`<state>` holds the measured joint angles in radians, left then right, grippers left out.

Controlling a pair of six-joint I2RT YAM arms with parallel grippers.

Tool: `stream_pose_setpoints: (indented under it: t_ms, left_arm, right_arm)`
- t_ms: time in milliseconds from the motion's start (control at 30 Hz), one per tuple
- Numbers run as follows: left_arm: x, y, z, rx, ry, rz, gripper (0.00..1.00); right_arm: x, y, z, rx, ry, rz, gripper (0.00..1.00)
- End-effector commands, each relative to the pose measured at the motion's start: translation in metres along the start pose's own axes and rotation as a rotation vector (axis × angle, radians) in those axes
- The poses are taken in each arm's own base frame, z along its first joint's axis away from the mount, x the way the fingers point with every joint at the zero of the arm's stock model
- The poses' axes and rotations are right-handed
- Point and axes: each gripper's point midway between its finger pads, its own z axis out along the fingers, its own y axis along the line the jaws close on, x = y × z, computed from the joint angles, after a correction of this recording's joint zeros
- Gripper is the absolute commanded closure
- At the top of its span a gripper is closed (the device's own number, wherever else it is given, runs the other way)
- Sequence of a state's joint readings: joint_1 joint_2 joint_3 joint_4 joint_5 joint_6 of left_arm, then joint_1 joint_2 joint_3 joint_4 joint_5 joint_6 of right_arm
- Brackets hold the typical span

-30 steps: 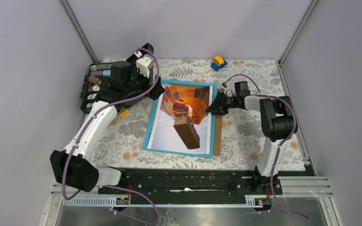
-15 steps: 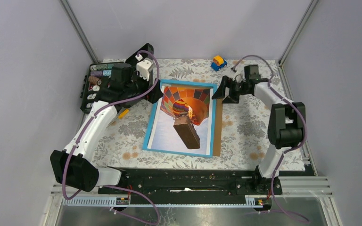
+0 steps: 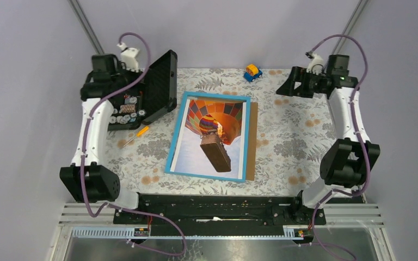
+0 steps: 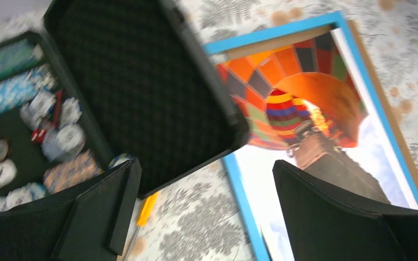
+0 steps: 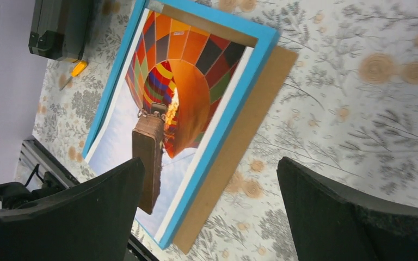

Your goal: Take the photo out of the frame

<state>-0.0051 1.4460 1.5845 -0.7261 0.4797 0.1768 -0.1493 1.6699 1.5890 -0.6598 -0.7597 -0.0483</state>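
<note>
Overhead: balloon photo (image 3: 212, 136) lies in the turquoise frame (image 3: 177, 135) mid-desk, poker-chip case (image 3: 136, 95) left of the frame. Left wrist: left fingers (image 4: 315, 217) spread, empty, by the open case, left of the frame. Right wrist: right fingers (image 5: 87, 217) spread, empty, well to the right of the frame.

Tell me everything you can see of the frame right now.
The frame is a thin turquoise-blue rectangle lying flat on the floral tablecloth, mid-table. The photo of a hot-air balloon fills it. A brown backing board juts out along its right edge. The open black case stands close by its far-left corner. Neither gripper touches it.
</note>
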Motion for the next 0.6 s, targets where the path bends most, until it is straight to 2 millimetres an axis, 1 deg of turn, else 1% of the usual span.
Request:
stream_pose_setpoints:
  t_ms: [0,67,200,233,267,367,433,567]
  left_arm:
    - [0.019,0.036,-0.021,0.018,0.025,-0.107,0.01]
    - [0.036,0.051,-0.024,-0.006,0.046,-0.137,0.01]
    - [0.078,0.075,-0.025,-0.081,0.112,-0.176,0.01]
    - [0.092,0.079,-0.025,-0.089,0.133,-0.193,0.01]
    - [0.102,0.081,-0.025,-0.099,0.142,-0.206,0.01]
    - [0.126,0.083,-0.024,-0.108,0.162,-0.236,0.01]
    - [0.136,0.083,-0.023,-0.119,0.165,-0.247,0.01]
    - [0.14,0.085,-0.023,-0.147,0.153,-0.254,0.01]
  right_arm:
    - [0.005,-0.013,-0.038,0.0,-0.026,-0.034,0.0]
    - [0.022,-0.029,-0.041,0.011,-0.01,-0.005,0.0]
    - [0.053,-0.054,-0.043,0.026,0.019,0.033,0.0]
    - [0.059,-0.059,-0.043,0.03,0.026,0.039,0.0]
    - [0.065,-0.062,-0.042,0.033,0.034,0.044,0.0]
    - [0.084,-0.066,-0.037,0.034,0.058,0.07,0.0]
    - [0.093,-0.066,-0.034,0.024,0.061,0.083,0.0]
    - [0.099,-0.068,-0.031,0.022,0.068,0.092,0.0]
